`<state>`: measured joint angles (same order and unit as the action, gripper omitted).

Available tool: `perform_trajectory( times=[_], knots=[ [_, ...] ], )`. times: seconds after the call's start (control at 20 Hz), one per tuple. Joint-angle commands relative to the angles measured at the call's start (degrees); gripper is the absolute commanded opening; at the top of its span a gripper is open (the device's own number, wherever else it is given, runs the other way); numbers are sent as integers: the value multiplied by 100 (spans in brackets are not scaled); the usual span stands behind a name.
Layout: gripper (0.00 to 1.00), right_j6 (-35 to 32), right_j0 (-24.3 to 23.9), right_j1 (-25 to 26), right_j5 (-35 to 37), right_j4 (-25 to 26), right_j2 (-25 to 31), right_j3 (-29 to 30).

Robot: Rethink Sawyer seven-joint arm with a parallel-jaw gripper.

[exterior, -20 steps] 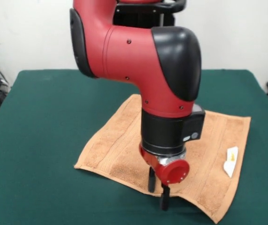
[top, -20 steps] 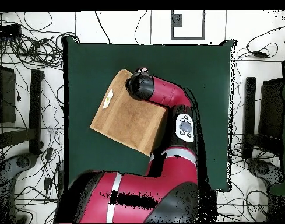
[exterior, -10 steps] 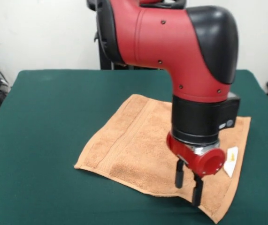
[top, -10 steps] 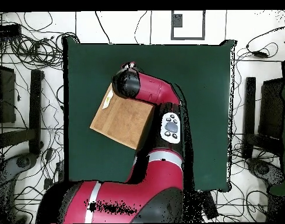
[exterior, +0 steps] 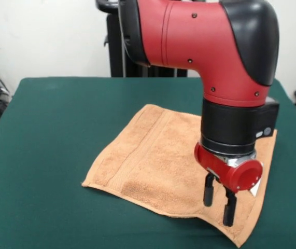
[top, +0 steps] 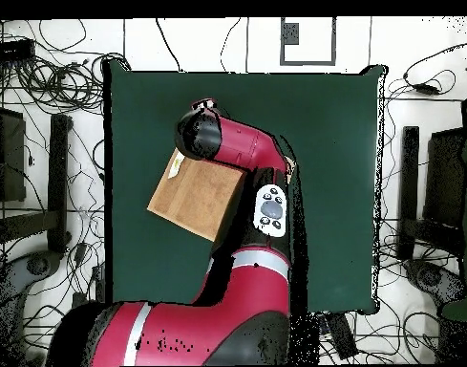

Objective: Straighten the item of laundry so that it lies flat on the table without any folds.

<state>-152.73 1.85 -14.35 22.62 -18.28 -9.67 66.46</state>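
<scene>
Nearest to us in the front view, we see the towel's (exterior: 153,166) front corner close to the near edge of the table (exterior: 49,135), at lower right, with only a thin strip of green cloth showing before it. Just above that corner hangs the gripper (exterior: 219,201), its two black fingers (exterior: 208,190) spread apart with a clear gap between them and nothing held. The tips are over the towel's near right part; we cannot tell whether they touch the fabric. A small white label (exterior: 255,188) peeks out just right of the red wrist.

The towel lies spread open, turned like a diamond against the table's sides. Its front edge runs from the left corner to the near corner with a slight wave and a small lift near the gripper. Border bands run along the left side.

Further back, we find wide bare green to the left and behind the towel. In the overhead view the towel (top: 201,196) sits in the left half of the table (top: 332,143), part covered by the arm, with much free cloth on the right.
</scene>
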Motion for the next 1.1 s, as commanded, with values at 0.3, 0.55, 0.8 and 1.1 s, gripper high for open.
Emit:
perform_trajectory(
  times=[0.3, 0.55, 0.8, 1.1],
  knots=[
    [100, -912, -30, 172, -96, -204, 296, 821],
    [100, -850, -83, 123, -131, -189, 404, 980],
    [100, -851, -57, 91, -178, -189, 413, 1068],
    [100, -816, -45, 100, -267, -183, 486, 1173]
  ],
)
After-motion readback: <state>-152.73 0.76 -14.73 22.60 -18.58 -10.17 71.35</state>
